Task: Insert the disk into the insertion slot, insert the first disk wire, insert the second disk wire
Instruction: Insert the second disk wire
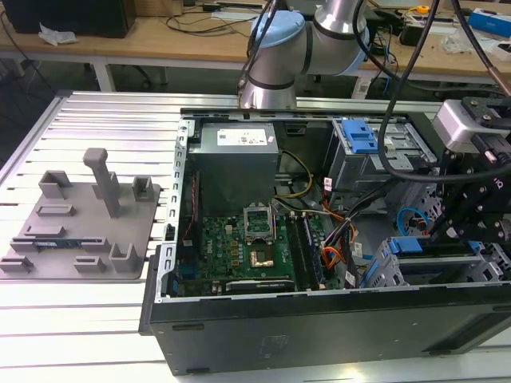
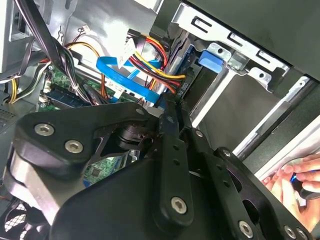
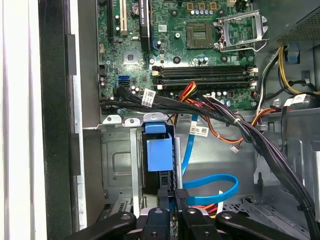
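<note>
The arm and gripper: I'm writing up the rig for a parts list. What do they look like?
The arm has silver tube sections with pale blue caps on the joints, and black cables hang beside it. The gripper is matte black, built of flat linkage bars joined by silver bolts. A pale grey box sits near the wrist.
</note>
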`<state>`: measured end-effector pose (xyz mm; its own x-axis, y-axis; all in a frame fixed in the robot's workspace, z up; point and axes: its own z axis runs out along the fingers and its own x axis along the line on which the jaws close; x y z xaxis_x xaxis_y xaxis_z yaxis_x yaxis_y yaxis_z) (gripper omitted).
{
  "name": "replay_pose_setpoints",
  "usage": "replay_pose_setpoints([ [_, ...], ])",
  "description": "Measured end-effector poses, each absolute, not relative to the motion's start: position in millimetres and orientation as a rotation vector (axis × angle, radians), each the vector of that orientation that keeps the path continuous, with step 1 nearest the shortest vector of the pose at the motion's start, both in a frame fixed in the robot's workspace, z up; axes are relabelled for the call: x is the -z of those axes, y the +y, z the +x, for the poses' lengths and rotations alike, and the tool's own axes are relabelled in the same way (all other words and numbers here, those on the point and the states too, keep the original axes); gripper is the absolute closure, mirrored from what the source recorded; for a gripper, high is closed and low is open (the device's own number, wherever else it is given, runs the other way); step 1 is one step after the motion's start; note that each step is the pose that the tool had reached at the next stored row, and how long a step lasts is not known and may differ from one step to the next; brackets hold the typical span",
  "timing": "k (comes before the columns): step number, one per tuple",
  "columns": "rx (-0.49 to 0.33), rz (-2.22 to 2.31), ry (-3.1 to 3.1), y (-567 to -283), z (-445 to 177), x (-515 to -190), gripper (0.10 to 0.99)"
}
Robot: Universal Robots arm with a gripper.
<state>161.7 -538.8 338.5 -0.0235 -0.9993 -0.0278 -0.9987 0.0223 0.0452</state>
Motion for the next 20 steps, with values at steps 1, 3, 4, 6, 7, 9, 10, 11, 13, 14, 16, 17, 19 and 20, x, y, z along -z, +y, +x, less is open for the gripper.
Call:
replay_pose_setpoints([
  [1, 0.082, 2.187, -2.238, -539, 162, -338, 0.925],
  [3, 0.082, 2.187, -2.238, -539, 162, -339, 0.855],
  [4, 0.082, 2.187, -2.238, -539, 162, -340, 0.784],
  [6, 0.082, 2.187, -2.238, -538, 162, -353, 0.784],
  [7, 0.082, 2.187, -2.238, -538, 162, -358, 0.784],
  [9, 0.08, 2.186, -2.238, -535, 162, -374, 0.784],
  [10, 0.079, 2.186, -2.238, -534, 162, -379, 0.8],
  [11, 0.078, 2.185, -2.239, -533, 162, -383, 0.867],
  [13, 0.076, 2.185, -2.239, -532, 162, -386, 0.933],
  [14, 0.077, 2.185, -2.239, -532, 162, -386, 0.98],
  [16, 0.076, 2.185, -2.239, -532, 162, -387, 0.98],
  [17, 0.076, 2.185, -2.239, -532, 162, -387, 0.98],
  [19, 0.076, 2.185, -2.239, -532, 162, -387, 0.98],
  [20, 0.076, 2.185, -2.239, -532, 162, -387, 0.98],
])
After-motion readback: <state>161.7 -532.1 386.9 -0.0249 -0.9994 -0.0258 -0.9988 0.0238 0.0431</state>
